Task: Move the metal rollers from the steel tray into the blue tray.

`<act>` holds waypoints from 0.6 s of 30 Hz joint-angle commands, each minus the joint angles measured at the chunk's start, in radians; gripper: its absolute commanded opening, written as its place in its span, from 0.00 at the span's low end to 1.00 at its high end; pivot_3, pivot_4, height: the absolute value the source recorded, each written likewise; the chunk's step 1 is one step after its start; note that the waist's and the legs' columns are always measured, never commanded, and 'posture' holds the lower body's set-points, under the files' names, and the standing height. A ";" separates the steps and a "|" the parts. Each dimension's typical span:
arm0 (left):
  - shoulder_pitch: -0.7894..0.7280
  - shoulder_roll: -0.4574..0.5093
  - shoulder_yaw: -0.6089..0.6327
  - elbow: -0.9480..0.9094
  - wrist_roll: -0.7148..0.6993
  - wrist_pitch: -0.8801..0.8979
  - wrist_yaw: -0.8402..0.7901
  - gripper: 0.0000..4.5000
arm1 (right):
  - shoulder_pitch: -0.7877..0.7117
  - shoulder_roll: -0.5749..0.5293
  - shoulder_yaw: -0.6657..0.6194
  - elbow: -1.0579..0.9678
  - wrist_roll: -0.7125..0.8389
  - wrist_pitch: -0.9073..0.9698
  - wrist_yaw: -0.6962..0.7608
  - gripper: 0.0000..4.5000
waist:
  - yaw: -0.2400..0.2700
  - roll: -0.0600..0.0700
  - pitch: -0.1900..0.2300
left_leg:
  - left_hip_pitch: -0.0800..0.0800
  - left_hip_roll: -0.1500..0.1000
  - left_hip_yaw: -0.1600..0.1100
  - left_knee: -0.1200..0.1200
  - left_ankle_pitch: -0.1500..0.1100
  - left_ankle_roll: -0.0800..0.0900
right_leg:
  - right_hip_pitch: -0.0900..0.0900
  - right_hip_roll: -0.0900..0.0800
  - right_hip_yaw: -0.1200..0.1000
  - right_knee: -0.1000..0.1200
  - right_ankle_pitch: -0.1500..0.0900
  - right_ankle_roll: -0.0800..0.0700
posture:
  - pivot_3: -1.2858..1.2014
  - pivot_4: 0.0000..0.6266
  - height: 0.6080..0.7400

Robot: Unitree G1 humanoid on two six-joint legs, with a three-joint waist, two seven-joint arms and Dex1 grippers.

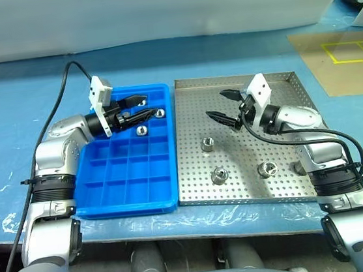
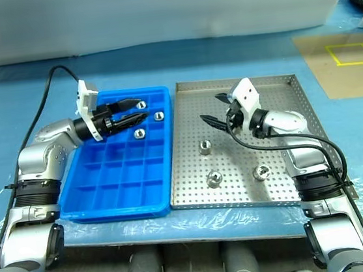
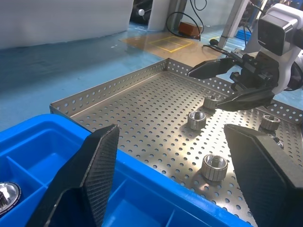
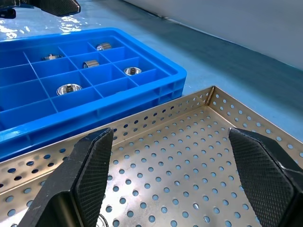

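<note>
Hovering: left hand [image 1: 141, 112], right hand [image 1: 224, 107], both partly open, empty.

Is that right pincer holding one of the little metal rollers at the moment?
No, the right pincer hangs open with nothing between its fingers above the steel tray, where metal rollers lie.

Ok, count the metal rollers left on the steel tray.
6 metal rollers on the steel tray: one mid-tray, nearer the robot than the open right gripper; two along the near side; one partly behind the right arm; two by the right gripper.
</note>
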 commanded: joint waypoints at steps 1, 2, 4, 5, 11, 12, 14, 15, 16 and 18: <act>-0.005 0.008 0.007 -0.036 -0.017 -0.004 -0.007 0.83 | -0.014 -0.010 -0.005 -0.029 0.007 -0.006 0.007 0.89 | 0.000 0.000 0.000 | 0.000 0.000 0.000 0.000 0.000 0.000 | 0.000 0.000 0.000 0.000 0.000 0.000 | 0.48 0.24 1.00; -0.006 0.007 0.006 -0.035 -0.017 -0.004 -0.008 0.83 | -0.013 -0.011 -0.006 -0.029 0.007 -0.006 0.007 0.89 | 0.000 0.000 0.000 | 0.000 0.000 0.000 0.000 0.000 0.000 | 0.000 0.000 0.000 0.000 0.000 0.000 | 0.48 0.24 1.00; -0.007 0.007 0.005 -0.033 -0.016 -0.005 -0.009 0.83 | -0.013 -0.012 -0.008 -0.029 0.008 -0.006 0.008 0.89 | 0.000 0.000 0.000 | 0.000 0.000 0.000 0.000 0.000 0.000 | 0.000 0.000 0.000 0.000 0.000 0.000 | 0.48 0.24 1.00; -0.009 0.007 0.004 -0.032 -0.016 -0.005 -0.010 0.83 | -0.011 -0.014 -0.010 -0.032 0.009 -0.005 0.009 0.89 | 0.000 0.000 0.000 | 0.000 0.000 0.000 0.000 0.000 0.000 | 0.000 0.000 0.000 0.000 0.000 0.000 | 0.47 0.24 1.00; -0.015 0.011 0.000 -0.024 -0.013 -0.007 -0.017 0.83 | -0.002 -0.023 -0.018 -0.045 0.015 0.002 0.018 0.89 | 0.000 0.000 0.000 | 0.000 0.000 0.000 0.000 0.000 0.000 | 0.000 0.000 0.000 0.000 0.000 0.000 | 0.47 0.24 1.00; -0.017 0.011 0.000 -0.023 -0.012 -0.006 -0.018 0.83 | -0.002 -0.025 -0.019 -0.044 0.016 0.003 0.019 0.89 | 0.000 0.000 0.000 | 0.000 0.000 0.000 0.000 0.000 0.000 | 0.000 0.000 0.000 0.000 0.000 0.000 | 0.47 0.24 1.00; -0.019 0.012 -0.001 -0.020 -0.011 -0.007 -0.021 0.83 | -0.002 -0.030 -0.021 -0.044 0.016 0.004 0.021 0.89 | 0.000 0.000 0.000 | 0.000 0.000 0.000 0.000 0.000 0.000 | 0.000 0.000 0.000 0.000 0.000 0.000 | 0.47 0.24 1.00; -0.022 0.013 -0.002 -0.017 -0.009 -0.007 -0.023 0.83 | -0.002 -0.034 -0.021 -0.045 0.016 0.005 0.025 0.89 | 0.000 0.000 0.000 | 0.000 0.000 0.000 0.000 0.000 0.000 | 0.000 0.000 0.000 0.000 0.000 0.000 | 0.47 0.24 1.00; -0.028 0.015 -0.006 -0.013 -0.006 -0.008 -0.032 0.83 | -0.002 -0.044 -0.023 -0.049 0.023 0.012 0.038 0.89 | 0.000 0.000 0.000 | 0.000 0.000 0.000 0.000 0.000 0.000 | 0.000 0.000 0.000 0.000 0.000 0.000 | 0.47 0.24 1.00; -0.052 0.024 -0.024 0.002 0.001 -0.011 -0.063 0.83 | 0.000 -0.087 -0.041 -0.085 0.083 0.075 0.103 0.89 | 0.000 0.000 0.000 | 0.000 0.000 0.000 0.000 0.000 0.000 | 0.000 0.000 0.000 0.000 0.000 0.000 | 0.46 0.24 1.00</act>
